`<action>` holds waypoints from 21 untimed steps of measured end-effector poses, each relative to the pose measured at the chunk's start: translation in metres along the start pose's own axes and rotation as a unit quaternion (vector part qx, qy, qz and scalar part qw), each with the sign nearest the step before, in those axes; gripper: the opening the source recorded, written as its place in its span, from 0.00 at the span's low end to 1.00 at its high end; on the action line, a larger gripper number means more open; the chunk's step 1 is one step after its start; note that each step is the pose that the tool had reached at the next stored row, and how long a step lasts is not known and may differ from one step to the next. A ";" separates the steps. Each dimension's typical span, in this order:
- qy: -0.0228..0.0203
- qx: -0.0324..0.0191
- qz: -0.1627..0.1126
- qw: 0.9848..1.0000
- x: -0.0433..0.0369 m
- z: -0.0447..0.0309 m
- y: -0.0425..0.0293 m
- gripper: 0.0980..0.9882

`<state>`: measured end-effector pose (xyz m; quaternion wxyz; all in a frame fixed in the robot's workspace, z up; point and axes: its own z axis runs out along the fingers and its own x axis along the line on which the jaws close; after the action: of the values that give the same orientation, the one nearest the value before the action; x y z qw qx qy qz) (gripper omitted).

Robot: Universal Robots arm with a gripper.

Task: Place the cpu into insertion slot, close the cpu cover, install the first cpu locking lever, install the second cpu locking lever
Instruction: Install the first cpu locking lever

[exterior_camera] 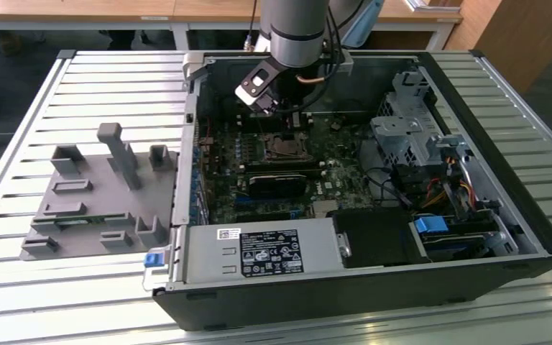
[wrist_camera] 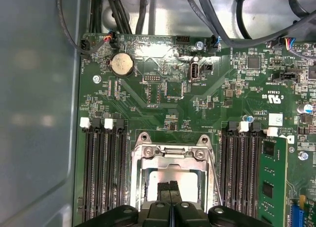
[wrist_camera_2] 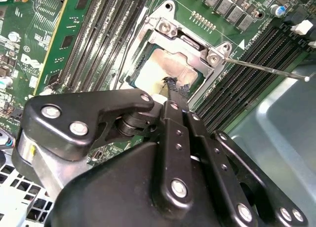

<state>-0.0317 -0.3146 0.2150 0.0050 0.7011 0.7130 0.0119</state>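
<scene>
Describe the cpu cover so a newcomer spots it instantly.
Inside the open case, find the green board and the gap between its two banks of long black slots. The cpu cover is the silvery metal frame lying there, below the pincer. Unlike its dark neighbours, it is bright metal with a square window showing the pale top of the cpu.

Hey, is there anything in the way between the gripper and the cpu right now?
Nothing visible. In both wrist views the gripper, shut, hangs directly over the cpu, whose silvery top shows through the window of the cpu cover. In the second wrist view a thin locking lever sticks out sideways, clear of it.
</scene>
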 end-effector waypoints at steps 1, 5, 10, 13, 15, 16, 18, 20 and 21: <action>0.000 0.000 0.000 1.000 0.0000 -0.0004 0.0000 0.01; 0.000 0.000 0.000 1.000 0.0001 -0.0042 0.0001 0.01; 0.000 0.000 0.000 1.000 0.0001 -0.0092 0.0002 0.01; 0.000 0.000 0.000 1.000 0.0001 -0.0101 0.0002 0.01; 0.000 0.000 0.000 1.000 0.0001 -0.0107 0.0003 0.01; 0.000 0.000 0.000 1.000 0.0001 -0.0111 0.0003 0.01; 0.000 0.000 0.000 1.000 0.0001 -0.0119 0.0003 0.01; 0.000 0.000 0.000 1.000 0.0001 -0.0126 0.0003 0.01; 0.000 0.000 0.000 1.000 0.0001 -0.0131 0.0003 0.01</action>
<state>-0.0317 -0.3146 0.2281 0.0050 0.7011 0.7130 0.0119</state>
